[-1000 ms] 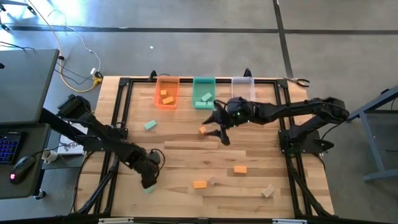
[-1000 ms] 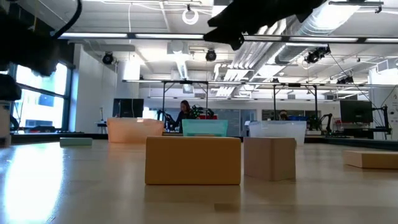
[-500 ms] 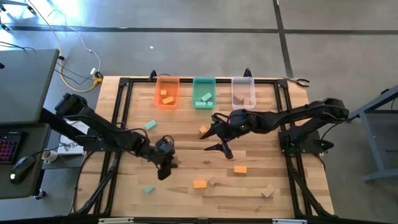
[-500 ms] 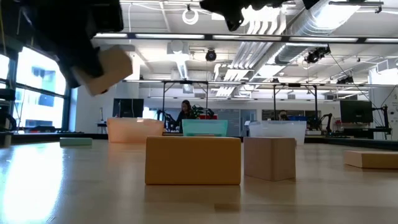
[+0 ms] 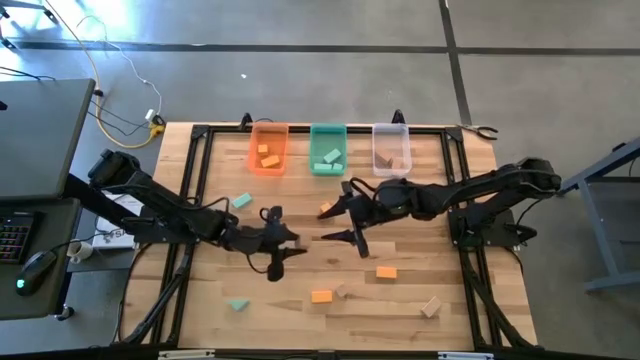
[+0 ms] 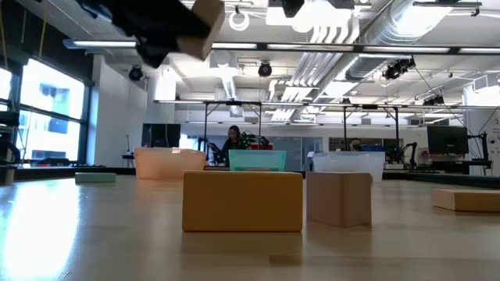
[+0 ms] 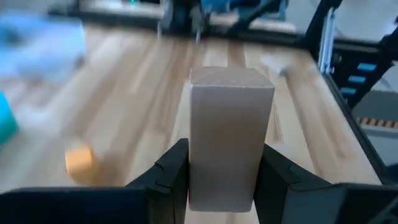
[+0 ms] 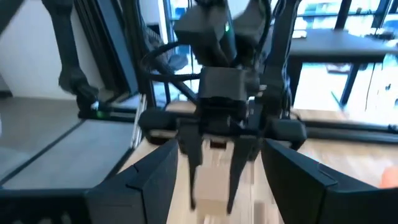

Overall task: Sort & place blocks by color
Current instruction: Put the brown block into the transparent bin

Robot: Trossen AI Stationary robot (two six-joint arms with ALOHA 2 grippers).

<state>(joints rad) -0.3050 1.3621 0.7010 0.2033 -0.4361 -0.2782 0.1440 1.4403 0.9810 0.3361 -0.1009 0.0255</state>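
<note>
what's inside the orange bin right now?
Two orange blocks lie in the orange bin, seen from above. The low view shows only its frosted wall, contents hidden.

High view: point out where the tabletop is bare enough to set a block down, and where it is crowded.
Bare wood: the near left corner around the lone teal block, and the strip between the left gripper and the orange bin. Crowded: the middle, where the right gripper hangs open opposite the left, and the near right, with an orange block and a wood block.

Bright overhead light — blurred wrist views
</note>
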